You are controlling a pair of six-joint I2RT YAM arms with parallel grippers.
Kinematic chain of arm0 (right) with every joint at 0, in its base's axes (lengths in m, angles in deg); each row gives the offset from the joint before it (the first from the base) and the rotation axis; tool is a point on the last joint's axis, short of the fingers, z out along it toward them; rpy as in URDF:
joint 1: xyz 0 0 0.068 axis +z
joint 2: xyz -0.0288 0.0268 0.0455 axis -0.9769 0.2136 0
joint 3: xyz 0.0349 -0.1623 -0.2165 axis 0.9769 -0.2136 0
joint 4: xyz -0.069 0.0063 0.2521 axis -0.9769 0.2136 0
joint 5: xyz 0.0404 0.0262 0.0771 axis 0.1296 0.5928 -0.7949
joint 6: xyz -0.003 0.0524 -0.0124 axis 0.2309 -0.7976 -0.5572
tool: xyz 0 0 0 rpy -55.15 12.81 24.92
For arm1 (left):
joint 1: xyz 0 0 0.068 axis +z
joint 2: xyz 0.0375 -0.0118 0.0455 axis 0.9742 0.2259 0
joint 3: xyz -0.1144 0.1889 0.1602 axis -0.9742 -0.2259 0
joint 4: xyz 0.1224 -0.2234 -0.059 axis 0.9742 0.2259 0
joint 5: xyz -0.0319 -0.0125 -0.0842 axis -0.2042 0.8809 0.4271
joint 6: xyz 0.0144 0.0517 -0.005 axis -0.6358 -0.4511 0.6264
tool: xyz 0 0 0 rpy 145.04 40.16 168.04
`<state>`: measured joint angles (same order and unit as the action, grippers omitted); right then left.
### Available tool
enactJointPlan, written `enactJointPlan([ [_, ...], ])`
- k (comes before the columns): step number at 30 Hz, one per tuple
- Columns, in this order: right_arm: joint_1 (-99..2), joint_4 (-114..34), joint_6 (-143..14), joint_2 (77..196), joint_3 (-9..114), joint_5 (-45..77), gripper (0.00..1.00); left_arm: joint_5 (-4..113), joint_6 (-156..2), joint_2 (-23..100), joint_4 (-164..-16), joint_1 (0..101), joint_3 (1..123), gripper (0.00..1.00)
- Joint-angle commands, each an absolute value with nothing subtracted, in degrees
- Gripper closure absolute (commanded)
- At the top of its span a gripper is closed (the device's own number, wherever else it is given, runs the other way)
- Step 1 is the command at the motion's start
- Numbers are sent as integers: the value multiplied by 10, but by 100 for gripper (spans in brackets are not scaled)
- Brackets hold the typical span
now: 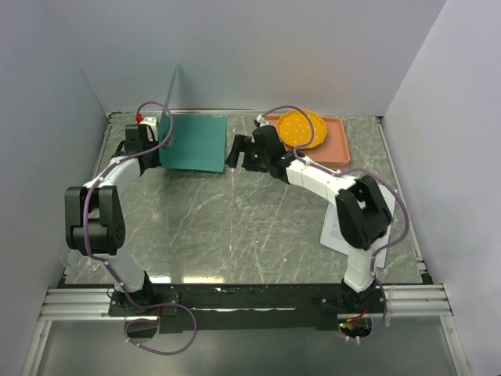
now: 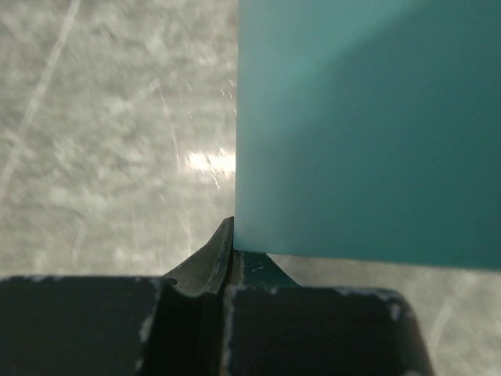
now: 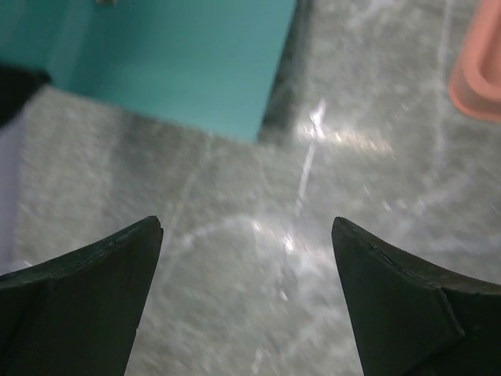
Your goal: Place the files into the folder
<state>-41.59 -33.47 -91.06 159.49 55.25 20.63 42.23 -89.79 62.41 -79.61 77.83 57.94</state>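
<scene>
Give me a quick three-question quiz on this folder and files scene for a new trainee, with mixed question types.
1. Fill in: the files lie on the table by the ___ arm's base.
2. What does the left gripper pinch? A the files; B the raised cover of the teal folder; C nothing.
3. True or false: the right gripper is open and empty.
Key: 1 right; 2 B; 3 true.

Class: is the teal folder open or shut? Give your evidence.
Open: the folder has one cover standing upright, pinched in the left gripper; the other lies flat on the table.
</scene>
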Motion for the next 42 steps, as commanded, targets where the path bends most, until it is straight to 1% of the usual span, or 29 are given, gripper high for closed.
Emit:
enactJointPlan([
  [1,-432,-420,-989,1667,614,123,5,486,-842,570,-762,801,561,99],
  [7,-433,-448,-1029,1715,610,107,7,551,-828,541,-686,835,559,99],
  [12,-431,-498,-1077,1745,600,64,8,570,-824,510,-659,840,548,99],
  [18,-429,-554,-1142,1799,625,31,13,586,-822,489,-629,841,553,99],
  [20,-426,-555,-1154,1809,635,30,13,591,-824,482,-619,840,555,99],
  [23,-425,-577,-1175,1818,629,21,16,592,-824,472,-612,840,555,99],
  [26,-425,-603,-1191,1819,616,14,21,595,-819,465,-606,840,549,99],
  [29,-426,-631,-1209,1819,602,7,31,605,-818,457,-600,840,543,99],
  [30,-426,-636,-1214,1817,599,4,40,604,-818,455,-600,840,537,99],
  [32,-428,-653,-1223,1808,586,-5,51,601,-822,449,-599,840,530,99],
  [33,-427,-652,-1221,1803,582,-5,68,600,-823,447,-599,840,525,99],
  [34,-427,-629,-1206,1796,580,-4,77,596,-824,442,-598,841,523,99],
  [35,-426,-615,-1195,1781,579,-3,87,593,-825,439,-598,841,521,97],
  [36,-426,-595,-1181,1770,576,2,100,590,-825,435,-597,840,520,89],
  [37,-425,-575,-1153,1759,570,9,100,588,-826,425,-596,841,520,65],
  [39,-424,-532,-1123,1716,540,27,100,590,-825,411,-589,841,520,46],
  [40,-425,-520,-1091,1702,529,33,100,590,-824,395,-586,840,519,32],
  [42,-424,-468,-1033,1654,503,53,100,585,-827,380,-578,840,522,18],
])
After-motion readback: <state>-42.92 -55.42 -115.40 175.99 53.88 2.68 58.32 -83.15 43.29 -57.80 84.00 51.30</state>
